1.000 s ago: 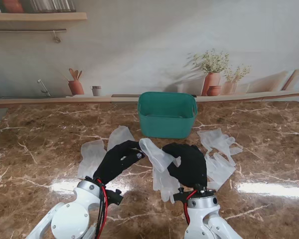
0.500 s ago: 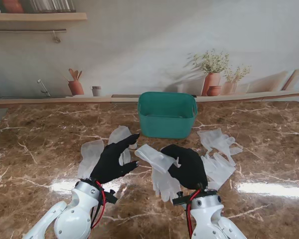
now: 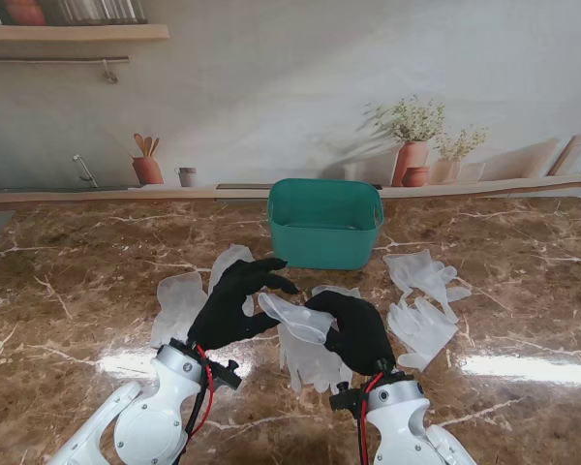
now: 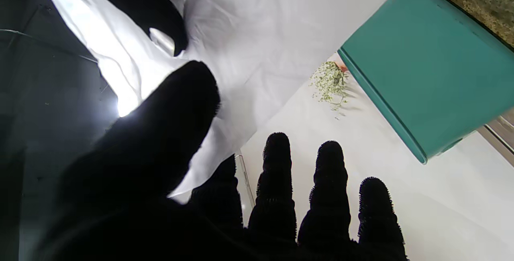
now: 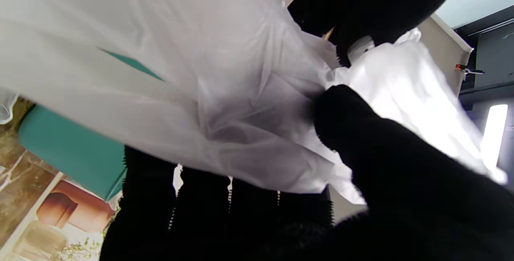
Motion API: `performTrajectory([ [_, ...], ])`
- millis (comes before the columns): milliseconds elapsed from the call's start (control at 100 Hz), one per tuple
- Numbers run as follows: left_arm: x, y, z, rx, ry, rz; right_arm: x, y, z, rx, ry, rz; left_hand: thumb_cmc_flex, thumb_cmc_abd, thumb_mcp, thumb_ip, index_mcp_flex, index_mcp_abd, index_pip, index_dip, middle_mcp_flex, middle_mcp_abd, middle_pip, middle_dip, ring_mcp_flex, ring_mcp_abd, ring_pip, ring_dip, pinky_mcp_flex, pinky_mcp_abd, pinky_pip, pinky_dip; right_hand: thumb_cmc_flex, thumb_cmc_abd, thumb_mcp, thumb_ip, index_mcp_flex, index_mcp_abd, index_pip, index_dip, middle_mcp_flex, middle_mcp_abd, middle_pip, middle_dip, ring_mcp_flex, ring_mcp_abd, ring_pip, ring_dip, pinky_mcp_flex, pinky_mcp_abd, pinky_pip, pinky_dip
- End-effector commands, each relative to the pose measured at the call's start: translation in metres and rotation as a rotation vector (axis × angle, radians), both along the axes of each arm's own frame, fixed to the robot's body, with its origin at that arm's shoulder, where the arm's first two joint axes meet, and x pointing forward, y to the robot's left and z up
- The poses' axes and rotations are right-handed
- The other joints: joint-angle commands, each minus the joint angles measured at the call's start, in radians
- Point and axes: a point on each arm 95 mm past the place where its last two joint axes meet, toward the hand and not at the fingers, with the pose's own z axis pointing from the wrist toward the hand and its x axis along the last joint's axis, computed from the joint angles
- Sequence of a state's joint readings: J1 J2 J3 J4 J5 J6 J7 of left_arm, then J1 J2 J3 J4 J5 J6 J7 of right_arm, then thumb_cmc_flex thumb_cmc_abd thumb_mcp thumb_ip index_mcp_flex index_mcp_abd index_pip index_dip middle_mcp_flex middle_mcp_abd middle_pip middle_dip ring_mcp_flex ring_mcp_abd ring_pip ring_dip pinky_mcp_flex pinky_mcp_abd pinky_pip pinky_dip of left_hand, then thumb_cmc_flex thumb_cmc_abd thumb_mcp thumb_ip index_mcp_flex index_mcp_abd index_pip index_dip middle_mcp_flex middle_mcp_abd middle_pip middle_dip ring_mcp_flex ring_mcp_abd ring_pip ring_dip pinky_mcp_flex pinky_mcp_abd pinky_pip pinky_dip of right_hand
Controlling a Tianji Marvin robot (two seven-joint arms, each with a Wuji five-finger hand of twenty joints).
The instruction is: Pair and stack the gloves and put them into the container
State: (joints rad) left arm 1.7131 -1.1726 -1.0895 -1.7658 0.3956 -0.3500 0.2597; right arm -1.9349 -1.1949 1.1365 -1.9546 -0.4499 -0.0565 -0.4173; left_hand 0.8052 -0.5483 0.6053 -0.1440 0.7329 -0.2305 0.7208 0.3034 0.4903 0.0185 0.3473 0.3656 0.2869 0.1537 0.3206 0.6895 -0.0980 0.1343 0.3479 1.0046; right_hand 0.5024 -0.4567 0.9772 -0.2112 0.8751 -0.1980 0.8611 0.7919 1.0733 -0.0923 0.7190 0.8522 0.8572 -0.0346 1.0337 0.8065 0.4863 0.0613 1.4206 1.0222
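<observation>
**Held glove lies between the hands, container beyond**

The green plastic container (image 3: 325, 224) stands far-centre. The translucent white glove (image 3: 292, 317) runs left-right, pinched by the right hand (image 3: 353, 329). The left hand (image 3: 234, 302), fingers spread and empty, hovers just left of it.

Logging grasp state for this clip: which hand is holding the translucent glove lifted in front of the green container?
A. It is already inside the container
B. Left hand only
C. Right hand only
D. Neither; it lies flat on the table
C. The right hand is closed on the lifted glove, its thumb pinching the film in the right wrist view, while the left hand hovers beside it with fingers spread; the container stands farther away.
</observation>
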Motion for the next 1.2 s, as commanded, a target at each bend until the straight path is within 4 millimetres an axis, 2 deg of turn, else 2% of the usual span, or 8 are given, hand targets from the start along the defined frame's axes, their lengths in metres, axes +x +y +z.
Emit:
performTrajectory([
  [0,0.000,0.001,-0.003,0.016,0.018,0.006,-0.002,0.001,-0.005,-0.001,0.033,0.008,0.052,0.029,-0.086,-0.021,0.148,-0.058,0.172,-0.023,0.062,-0.048,0.009,0.011,0.000,-0.051,-0.016,-0.007,-0.011,-0.045,-0.033,0.043,-0.017,-0.002,0.042,-0.043,0.036,-0.020,0.052,-0.009,0.018,0.004,0.009,0.013,0.024,0.001,0.019,0.030,0.007,-0.006,0.043,0.002],
  [80,0.000,0.003,-0.004,0.020,0.025,0.018,-0.002,-0.001,-0.006,0.002,0.039,0.007,0.055,0.064,-0.103,-0.023,0.147,-0.035,0.205,0.002,0.175,-0.064,0.042,0.029,0.039,-0.045,0.015,0.011,-0.005,-0.047,-0.002,0.057,-0.039,-0.005,0.043,-0.042,0.040,-0.011,0.040,-0.066,0.025,0.007,-0.014,-0.009,0.024,0.003,0.017,0.027,0.006,-0.006,0.046,-0.006],
  [170,-0.001,0.004,-0.004,0.006,0.046,0.030,-0.002,-0.006,-0.007,0.002,0.035,0.006,0.054,0.115,-0.140,-0.023,0.168,0.023,0.163,0.058,0.415,-0.065,0.074,0.134,0.172,-0.024,0.080,0.051,0.001,-0.040,0.077,0.055,-0.200,0.037,0.000,0.006,0.123,0.033,-0.079,-0.168,0.047,0.029,-0.063,-0.082,0.029,0.023,-0.015,0.009,0.006,0.003,0.036,-0.020],
  [330,-0.005,0.004,-0.002,-0.010,0.089,0.011,-0.006,-0.014,-0.009,-0.033,-0.003,-0.010,0.046,0.144,-0.129,-0.027,0.188,0.074,0.126,0.117,0.641,0.020,0.113,0.115,0.388,0.048,0.244,0.158,0.019,0.010,0.283,0.011,-0.187,0.024,-0.018,0.006,0.185,-0.013,-0.065,-0.243,0.102,0.032,-0.088,-0.117,0.043,0.038,-0.030,0.001,0.000,0.020,0.015,-0.030],
  [450,-0.007,0.003,-0.001,0.024,0.098,-0.012,-0.011,-0.020,-0.012,-0.091,-0.035,-0.016,0.025,0.112,-0.070,-0.027,0.193,0.088,0.127,0.094,0.761,0.031,0.163,0.126,0.514,0.065,0.354,0.198,0.052,0.060,0.466,-0.055,-0.163,-0.018,0.008,-0.003,0.215,0.008,-0.004,-0.227,0.133,0.028,-0.081,-0.113,0.057,0.039,-0.035,-0.001,0.005,0.036,0.010,-0.032],
  [670,-0.007,0.001,-0.008,0.070,0.135,-0.056,-0.020,-0.028,-0.022,-0.180,-0.031,-0.001,0.012,0.095,-0.038,-0.031,0.198,0.099,0.133,0.052,0.842,0.007,0.190,0.140,0.591,0.058,0.408,0.202,0.105,0.087,0.591,-0.086,-0.128,-0.090,0.044,-0.047,0.231,0.012,0.069,-0.122,0.166,0.036,-0.024,-0.064,0.105,0.025,0.018,0.022,0.054,0.040,0.047,-0.026],
  [850,-0.009,0.002,-0.016,0.052,0.202,-0.121,-0.029,-0.031,-0.031,-0.174,0.002,0.018,0.023,0.108,-0.055,-0.036,0.198,0.141,0.140,0.048,0.863,0.011,0.187,0.135,0.602,0.059,0.410,0.197,0.103,0.073,0.607,-0.097,-0.158,-0.073,0.075,0.012,0.289,0.037,0.064,-0.064,0.211,0.054,0.000,-0.040,0.142,0.046,0.060,0.036,0.079,0.054,0.090,-0.024],
  [1190,0.001,-0.006,-0.032,0.084,0.300,-0.148,-0.025,-0.036,-0.042,-0.175,0.075,-0.027,0.049,0.119,-0.102,-0.025,0.202,0.184,0.151,0.030,0.882,0.008,0.185,0.120,0.620,0.058,0.414,0.189,0.111,0.066,0.642,-0.120,-0.162,-0.067,0.077,0.020,0.303,0.041,0.057,-0.030,0.223,0.056,0.007,-0.025,0.154,0.044,0.077,0.040,0.094,0.053,0.114,-0.027],
])
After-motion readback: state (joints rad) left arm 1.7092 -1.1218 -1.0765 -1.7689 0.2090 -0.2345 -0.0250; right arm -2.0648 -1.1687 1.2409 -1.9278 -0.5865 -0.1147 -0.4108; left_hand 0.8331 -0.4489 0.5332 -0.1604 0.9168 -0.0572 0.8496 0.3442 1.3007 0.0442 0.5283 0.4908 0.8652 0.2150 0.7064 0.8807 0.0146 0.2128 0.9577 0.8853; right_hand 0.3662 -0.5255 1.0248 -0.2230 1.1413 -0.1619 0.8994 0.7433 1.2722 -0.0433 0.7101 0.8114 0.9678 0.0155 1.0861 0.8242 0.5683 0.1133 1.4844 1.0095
